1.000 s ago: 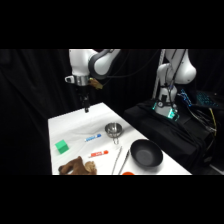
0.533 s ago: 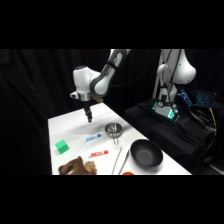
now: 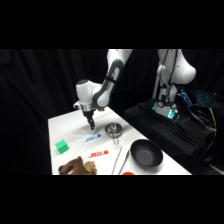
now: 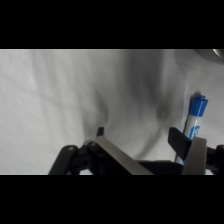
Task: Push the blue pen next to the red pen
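The white arm's gripper [image 3: 91, 123] hangs low over the white tabletop [image 3: 65, 127], just behind the short blue-and-white pen [image 3: 93, 137], which lies flat near the tabletop's middle; in the wrist view that pen [image 4: 195, 122] shows at the right, blue cap pointing up the picture, its lower part hidden behind the right finger [image 4: 196, 155]; the two fingers stand spread apart with bare tabletop between them, pinching nothing; the short red-and-white pen [image 3: 99, 153] lies nearer the front edge, apart from the blue one; a small metal cup [image 3: 113, 130] sits just right of the blue pen; a green block [image 3: 61, 146] rests at the left; a black bowl [image 3: 146, 153] sits at the right front; long metal tongs [image 3: 120, 161] lie between the red pen and the bowl; a brown lumpy object [image 3: 76, 167] lies at the front edge.
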